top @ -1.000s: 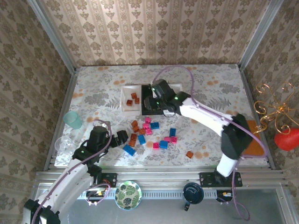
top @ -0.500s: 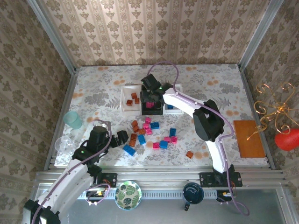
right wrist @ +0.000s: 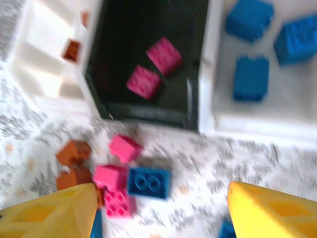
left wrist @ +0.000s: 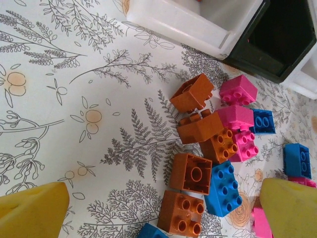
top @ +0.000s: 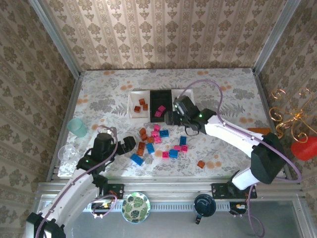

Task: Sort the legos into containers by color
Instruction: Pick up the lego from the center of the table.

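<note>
Our right gripper (top: pixel 170 118) had just let go over the black middle tray (top: pixel 166 98) and backed off toward the near side, jaws apart with nothing between them. Two pink bricks (right wrist: pixel 165 54) lay in that tray, so we'd call that drop done. The left gripper (top: pixel 130 145) hung wide open and empty at the left edge of the loose pile (top: pixel 158 141), which sat just near of the trays. Plenty of orange, pink and blue was left to sort.
</note>
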Controlling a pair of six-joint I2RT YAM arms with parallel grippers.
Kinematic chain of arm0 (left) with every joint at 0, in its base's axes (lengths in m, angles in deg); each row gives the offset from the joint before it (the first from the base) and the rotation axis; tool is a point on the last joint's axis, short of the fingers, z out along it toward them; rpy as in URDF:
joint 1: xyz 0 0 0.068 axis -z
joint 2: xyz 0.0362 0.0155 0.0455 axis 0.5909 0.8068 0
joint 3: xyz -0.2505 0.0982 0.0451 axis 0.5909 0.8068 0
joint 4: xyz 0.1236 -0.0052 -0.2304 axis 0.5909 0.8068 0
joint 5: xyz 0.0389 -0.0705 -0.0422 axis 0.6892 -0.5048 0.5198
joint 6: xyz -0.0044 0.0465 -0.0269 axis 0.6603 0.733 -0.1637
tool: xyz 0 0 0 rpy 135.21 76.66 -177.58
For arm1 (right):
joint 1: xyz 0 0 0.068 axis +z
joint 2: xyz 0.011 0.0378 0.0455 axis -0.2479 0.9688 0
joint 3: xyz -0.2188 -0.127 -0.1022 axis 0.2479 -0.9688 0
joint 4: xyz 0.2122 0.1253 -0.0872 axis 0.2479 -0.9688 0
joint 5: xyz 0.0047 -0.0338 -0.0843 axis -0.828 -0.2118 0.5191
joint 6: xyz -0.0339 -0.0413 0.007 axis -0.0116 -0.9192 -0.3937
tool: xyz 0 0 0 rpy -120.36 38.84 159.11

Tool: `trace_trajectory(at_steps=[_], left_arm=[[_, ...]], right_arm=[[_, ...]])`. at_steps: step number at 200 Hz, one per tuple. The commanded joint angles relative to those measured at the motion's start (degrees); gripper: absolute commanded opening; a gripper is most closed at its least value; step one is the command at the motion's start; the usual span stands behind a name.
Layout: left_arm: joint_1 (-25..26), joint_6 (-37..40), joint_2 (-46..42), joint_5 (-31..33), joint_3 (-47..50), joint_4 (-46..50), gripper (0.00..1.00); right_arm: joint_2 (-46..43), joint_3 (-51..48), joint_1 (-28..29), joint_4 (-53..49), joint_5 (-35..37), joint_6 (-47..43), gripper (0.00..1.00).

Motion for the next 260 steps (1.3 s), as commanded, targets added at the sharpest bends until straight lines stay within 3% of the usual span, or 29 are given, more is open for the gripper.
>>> trace_trajectory(at_steps=[1, 74, 143, 173, 221, 260], left_arm=[[-0.5, -0.8, 1.5, -1.0, 1.2, -3.2, 1.00], [-0.8, -1.3, 5.1, -3.1, 1.2, -5.4, 1.00], [-1.1, -1.1, 4.4, -2.7, 0.8, -4.7, 1.00], [-1.1, -0.9, 4.7, -3.1, 0.3, -4.4, 1.00], [-1.1, -0.7, 4.4, -3.1, 0.0, -3.9, 1.00], [-1.1, -1.0, 4.5, -3.1, -0.1, -4.1, 1.00]], right_arm=[[-0.9, -7.7, 0.2, 1.0, 1.6, 6.7, 0.72], [7.3, -10.7, 0.4, 4.2, 2.2, 10.4, 0.71], [11.0, -10.5, 1.3, 3.3, 3.1, 9.2, 0.44], [8.5, -10.1, 1.1, 2.9, 3.8, 7.6, 0.31], [-1.3, -4.9, -1.1, 1.0, 6.9, 0.9, 0.29], [2.6, 5.2, -6.6, 0.7, 7.5, -3.5, 0.29]])
